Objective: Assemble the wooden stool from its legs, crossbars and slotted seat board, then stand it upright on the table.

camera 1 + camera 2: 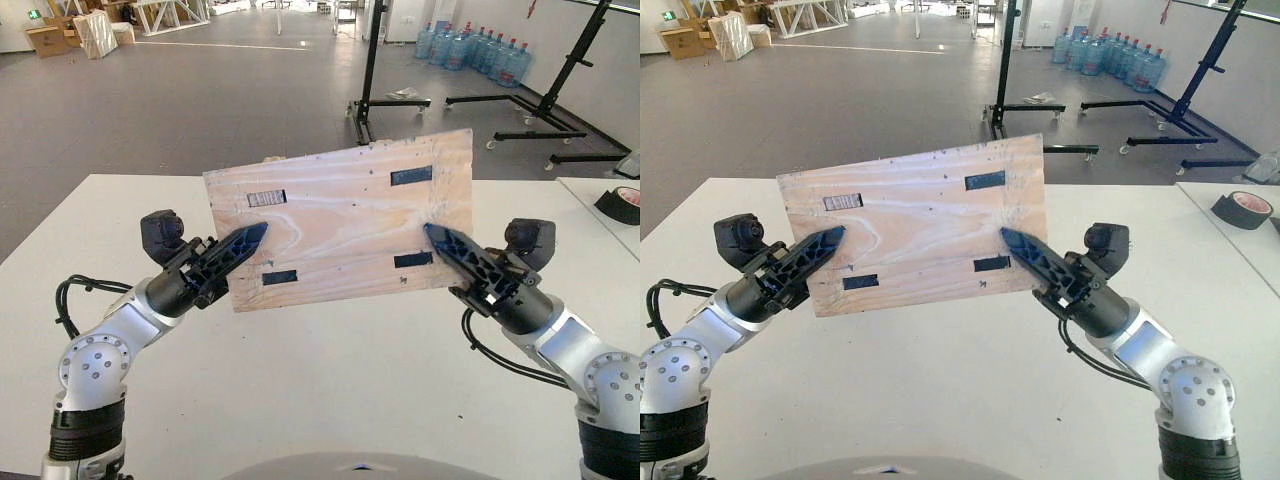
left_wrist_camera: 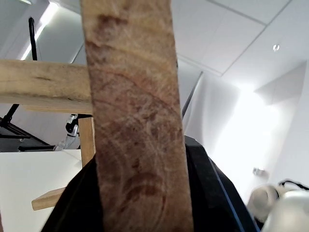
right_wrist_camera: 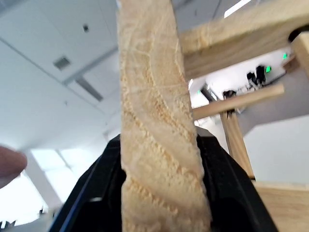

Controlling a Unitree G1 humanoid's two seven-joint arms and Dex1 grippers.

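The slotted seat board (image 1: 340, 215) hangs tilted above the white table (image 1: 330, 390), its flat face with dark slots turned toward me. My left gripper (image 1: 240, 247) is shut on the board's left edge, and my right gripper (image 1: 447, 247) is shut on its right edge. In the left wrist view the board's edge (image 2: 135, 135) runs between the black fingers, with a crossbar (image 2: 43, 87) and a leg (image 2: 87, 140) fixed behind it. The right wrist view shows the other edge (image 3: 159, 135) with crossbars (image 3: 236, 38) and a leg (image 3: 236, 140) behind.
A black tape roll (image 1: 622, 203) lies on a neighbouring table at the right. Black wheeled stands (image 1: 375, 70) and several water bottles (image 1: 480, 50) are on the floor beyond the table's far edge.
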